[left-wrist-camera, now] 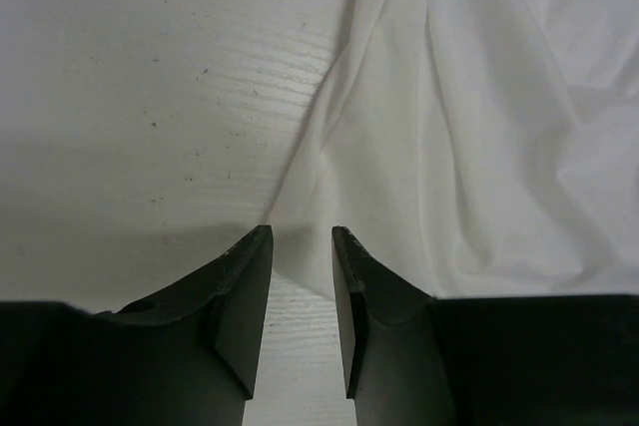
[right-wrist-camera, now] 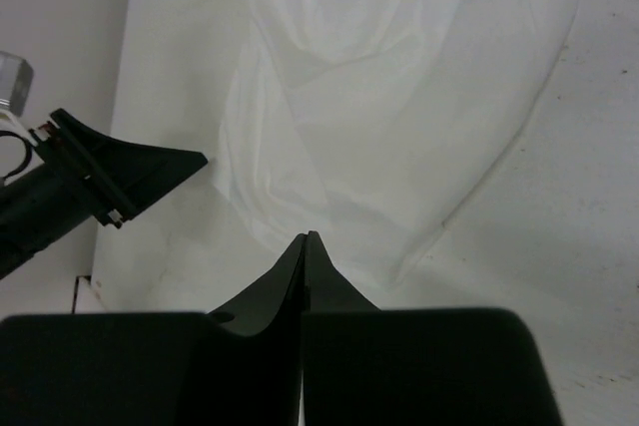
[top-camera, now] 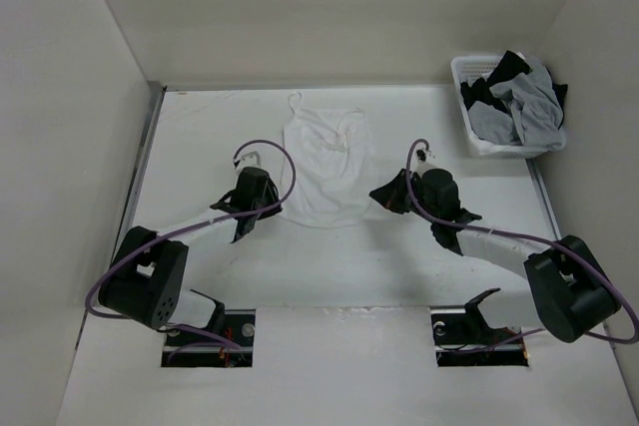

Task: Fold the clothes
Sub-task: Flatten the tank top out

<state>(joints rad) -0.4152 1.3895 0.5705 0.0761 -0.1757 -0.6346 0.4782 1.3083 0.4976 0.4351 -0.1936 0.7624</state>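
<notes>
- Subject: white top (top-camera: 324, 172) lies flat at mid-table (top-camera: 329, 266). Its straps point away from the arms and its hem is nearest them, with soft creases across the body.
- The left gripper (left-wrist-camera: 302, 236) is low at the near left hem corner with its jaws partly apart. The corner lies right at the tips and nothing is clamped.
- The right gripper (right-wrist-camera: 307, 238) is at the near right hem with its jaws pressed fully together. The tips hover well above the table near the edge of the cloth, and I cannot tell whether any of it is caught.
- Risk: the right side may have closed on air or on a bare sliver. With fabric this thin, a lift would drop that corner and skew the fold.
- Risk: the left jaws may close beside the corner rather than over it. That would push the hem into a ruck instead of pinching it.
- Risk: if only one corner is held, the top drags or twists across the table when raised.
- Risk: the existing creases get folded in if the cloth is not drawn taut first.
- Risk: the thin straps at the far end may flop out of the fold.
- The basket (top-camera: 477, 142) is in the far right corner, well apart from the top. I judge it unlikely to interfere.
- Count: one white top, two grippers, one basket.
- Count: grey clothes (top-camera: 524, 112) and black clothes (top-camera: 509, 67) lie heaped in the basket. They are too tangled to number, but there is at least one of each colour.
</notes>
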